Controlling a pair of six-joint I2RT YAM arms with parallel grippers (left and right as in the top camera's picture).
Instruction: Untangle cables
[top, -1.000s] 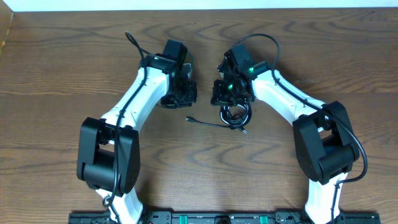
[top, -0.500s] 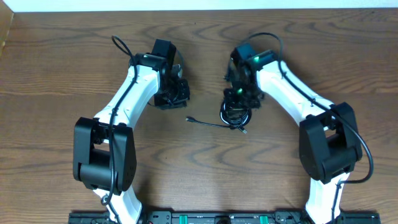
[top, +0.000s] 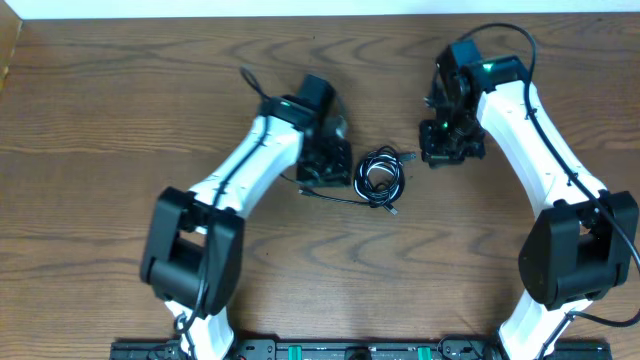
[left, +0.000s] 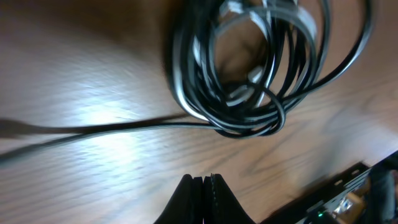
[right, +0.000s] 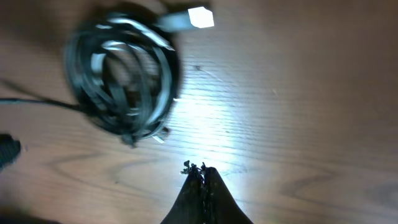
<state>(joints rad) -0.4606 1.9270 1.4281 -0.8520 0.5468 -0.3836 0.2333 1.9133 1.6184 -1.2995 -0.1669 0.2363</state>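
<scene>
The cables (top: 380, 176) lie as one small coiled black bundle at the table's middle. One loose end trails left to a plug (top: 306, 192). My left gripper (top: 328, 168) is just left of the bundle, shut and empty. In the left wrist view the coil (left: 249, 74) lies ahead of the shut fingertips (left: 203, 180), and the loose end (left: 93, 129) runs off left. My right gripper (top: 446, 150) is to the right of the bundle, shut and empty. The right wrist view shows the coil (right: 121, 78), a silver plug (right: 199, 17) and the shut fingertips (right: 200, 169) apart from them.
The brown wooden table (top: 100, 120) extends around the bundle. A white wall strip (top: 200, 8) runs along the far edge. A black rail (top: 330, 350) lies at the near edge. The right gripper's body shows at the lower right of the left wrist view (left: 354, 196).
My right gripper has moved right, off the bundle, leaving it uncovered on the table. My left gripper has moved right, close to the bundle's left side.
</scene>
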